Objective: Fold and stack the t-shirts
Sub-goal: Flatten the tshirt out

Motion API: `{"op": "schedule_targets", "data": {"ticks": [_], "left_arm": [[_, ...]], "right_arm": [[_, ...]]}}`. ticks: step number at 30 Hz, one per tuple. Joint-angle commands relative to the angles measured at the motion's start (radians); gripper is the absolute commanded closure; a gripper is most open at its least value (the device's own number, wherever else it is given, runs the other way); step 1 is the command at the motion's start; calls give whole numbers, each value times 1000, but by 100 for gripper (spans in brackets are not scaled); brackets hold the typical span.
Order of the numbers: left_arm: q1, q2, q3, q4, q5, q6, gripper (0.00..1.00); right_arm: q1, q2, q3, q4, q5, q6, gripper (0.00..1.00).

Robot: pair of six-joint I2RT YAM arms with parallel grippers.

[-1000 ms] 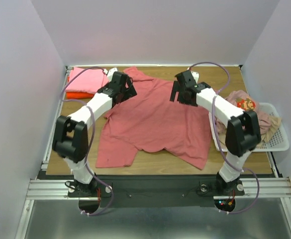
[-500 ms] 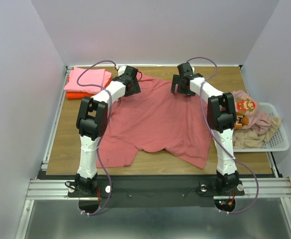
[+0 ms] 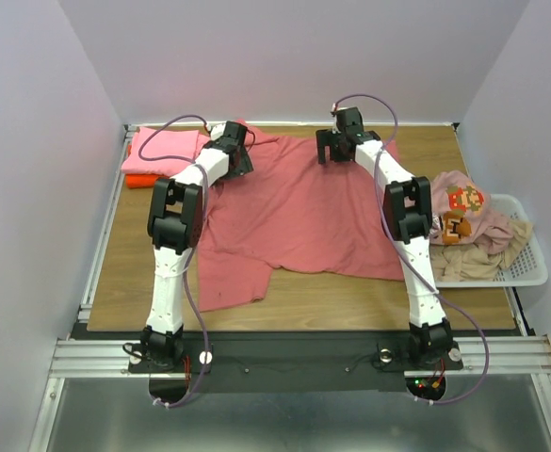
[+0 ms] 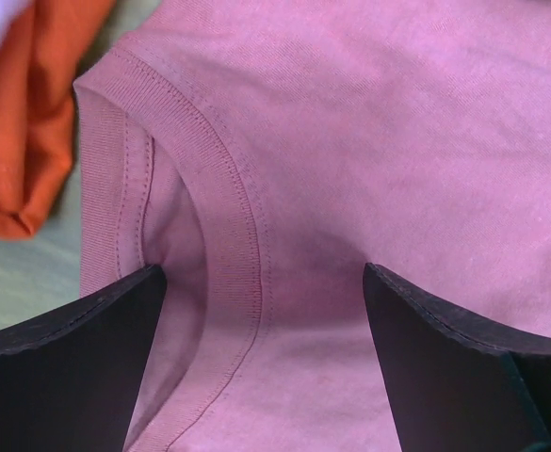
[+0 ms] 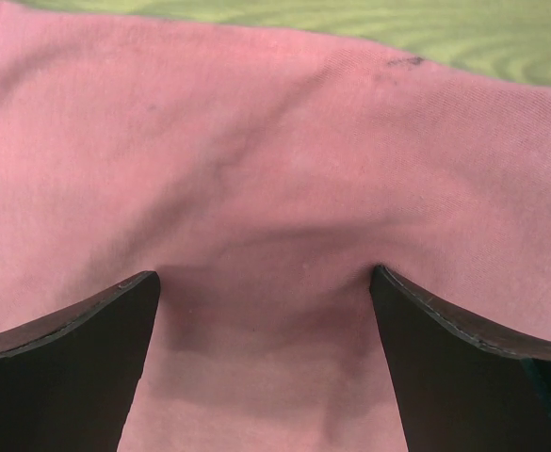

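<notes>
White-walled booth, brown wooden counter [image 3: 115,273], both arms stretched to its far side.

Left tool [image 4: 261,282]: fingers spread apart, straddling the ribbed collar of the plain dusty rose-red t-shirt [image 3: 294,212]. Nothing is clamped. The wrist view does not show whether the tips press the cloth or sit just above it.

Right tool [image 5: 266,282]: fingers also wide apart, over the far side edge of the same shirt. The cloth puckers a little between them but is not pinched. Bare wood shows just beyond the shirt's edge.

Outward: the rose-red shirt lies spread across the middle of the counter, collar toward the left. It is unfolded and its near edge is uneven and wrinkled.

Far left corner: a folded light pink t-shirt [image 3: 167,148] sits on top of a bright orange t-shirt [image 3: 143,179], also folded, just beside the left tool.

Right edge: a white plastic mesh basket [image 3: 529,268] holds a pale pink t-shirt with pixel-character print [image 3: 463,200] and a crumpled beige t-shirt [image 3: 487,254], both unfolded.

Progress, as judged: two of five shirts are done and stacked. The third is laid out at the start of its fold, with no fold made yet. Left to do: fold and stack it, then the two in the basket.
</notes>
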Motion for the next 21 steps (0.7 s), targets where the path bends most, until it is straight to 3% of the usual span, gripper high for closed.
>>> {"op": "schedule_targets", "data": {"ticks": [1, 5, 8, 11, 17, 21], "left_arm": [[24, 43, 85, -33, 20, 2, 2], [23, 51, 132, -38, 82, 27, 2], [4, -33, 120, -29, 73, 36, 2], [-32, -142, 94, -50, 17, 22, 2], [-103, -505, -201, -72, -78, -78, 2], [-117, -785, -568, -77, -75, -229, 2]], "right_arm": [[-1, 53, 26, 5, -52, -61, 0], [-1, 21, 38, 6, -38, -65, 0], [1, -50, 37, 6, -21, -33, 0], [2, -186, -64, 8, -169, 4, 0], [114, -535, -351, 20, -52, 63, 0], [212, -791, -714, 128, 54, 223, 0]]}}
